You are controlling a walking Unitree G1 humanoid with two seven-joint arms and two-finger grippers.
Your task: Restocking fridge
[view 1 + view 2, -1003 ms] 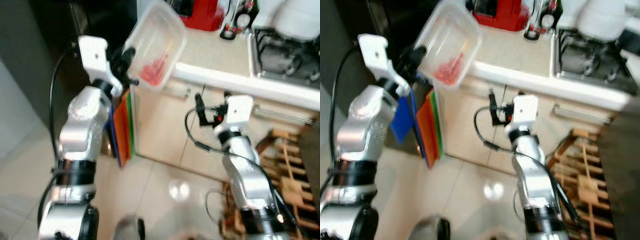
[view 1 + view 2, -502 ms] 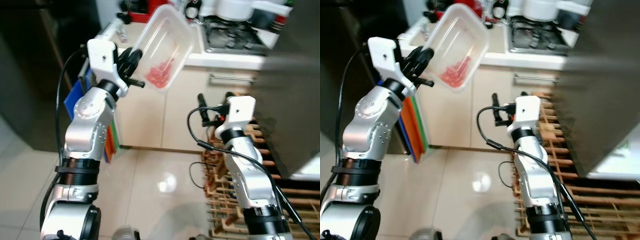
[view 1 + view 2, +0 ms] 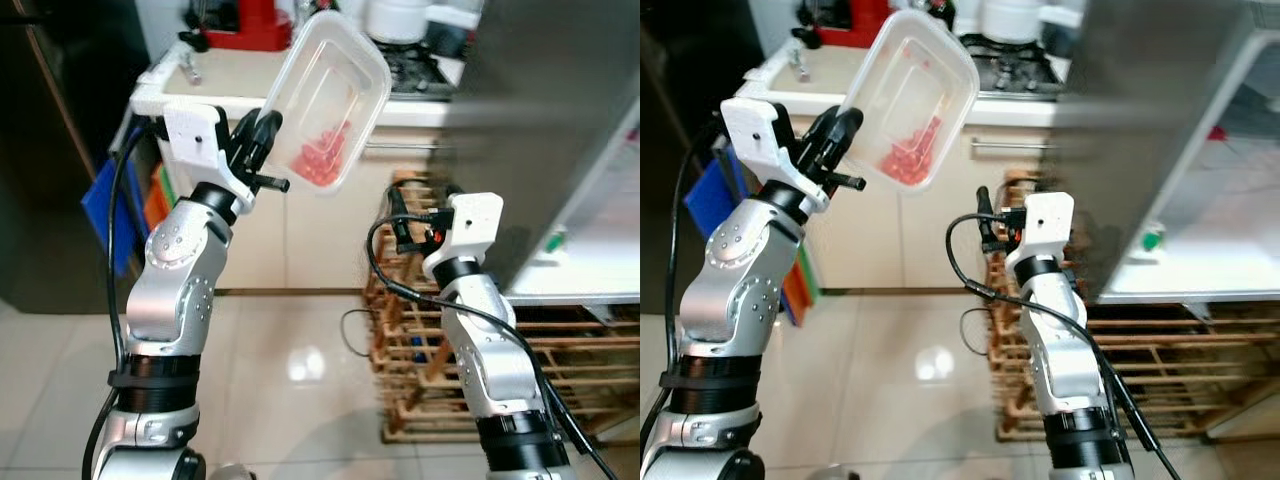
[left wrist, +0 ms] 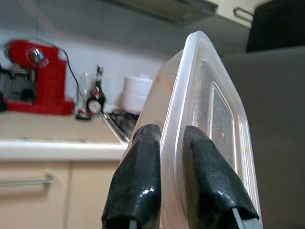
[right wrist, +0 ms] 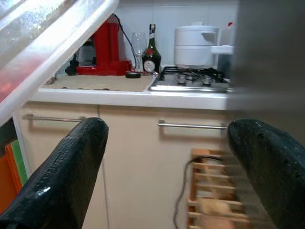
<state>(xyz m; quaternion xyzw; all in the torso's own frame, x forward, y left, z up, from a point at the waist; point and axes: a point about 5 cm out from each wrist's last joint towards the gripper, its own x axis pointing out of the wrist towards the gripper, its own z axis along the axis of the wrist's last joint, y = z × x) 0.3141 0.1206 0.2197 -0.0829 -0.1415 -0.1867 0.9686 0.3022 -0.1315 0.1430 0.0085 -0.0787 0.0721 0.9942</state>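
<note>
Cream kitchen cabinets (image 3: 300, 240) run under a pale worktop (image 3: 215, 80), above a glossy tiled floor (image 3: 290, 360). On the worktop, a red appliance (image 3: 245, 22) stands at the back edge near the left end, and further along sits a gas hob (image 3: 1015, 65) with a white pot (image 5: 196, 46) on it. A dark bottle (image 5: 152, 53) and a glass (image 5: 138, 47) stand between the red appliance and the hob. Blue, orange and green boards (image 3: 140, 200) lean against the cabinet's left end. A wooden rack (image 3: 500, 370) stands on the floor in front of the cabinets, beside the grey side wall of the open fridge, whose white interior shows on the right.

The left gripper (image 3: 258, 135) is raised in front of the worktop's left end, its two black fingers (image 4: 140, 176) clamped on the rim of a clear plastic container (image 3: 325, 100). The container is tilted steeply, nearly on edge, with small red pieces (image 3: 320, 155) gathered in its lower end. The right gripper (image 5: 167, 157) is held lower, in front of the rack and close to the fridge's side wall, its fingers spread wide apart and holding nothing.
</note>
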